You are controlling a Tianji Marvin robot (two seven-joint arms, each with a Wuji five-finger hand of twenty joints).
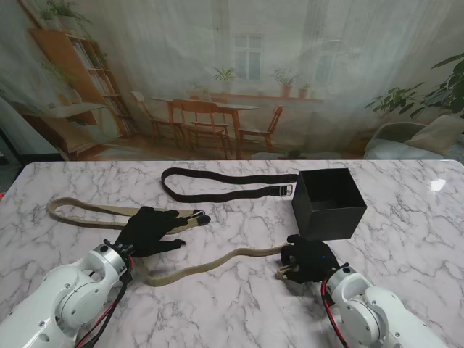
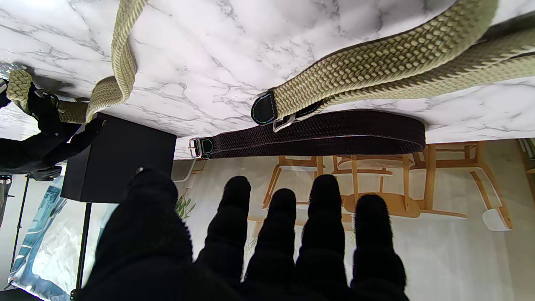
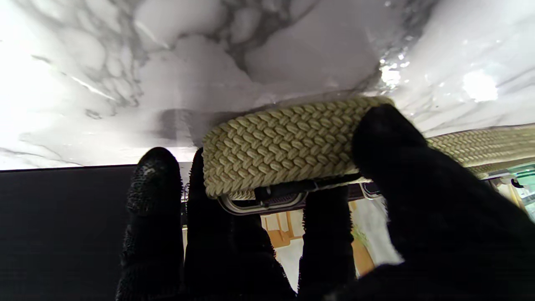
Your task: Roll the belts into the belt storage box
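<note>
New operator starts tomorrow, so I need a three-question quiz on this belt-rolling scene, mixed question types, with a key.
1. True or false: the box already holds a rolled belt.
2. Which hand grips the tan belt? A) left hand B) right hand C) neither
3. Fill in: the dark belt lies ______ from me than the tan belt.

Key: 1 false, it looks empty in the stand view. 2 B, the right hand pinches the buckle end, which is starting to curl; the left hand is open, fingers spread above the belt. 3 farther.
</note>
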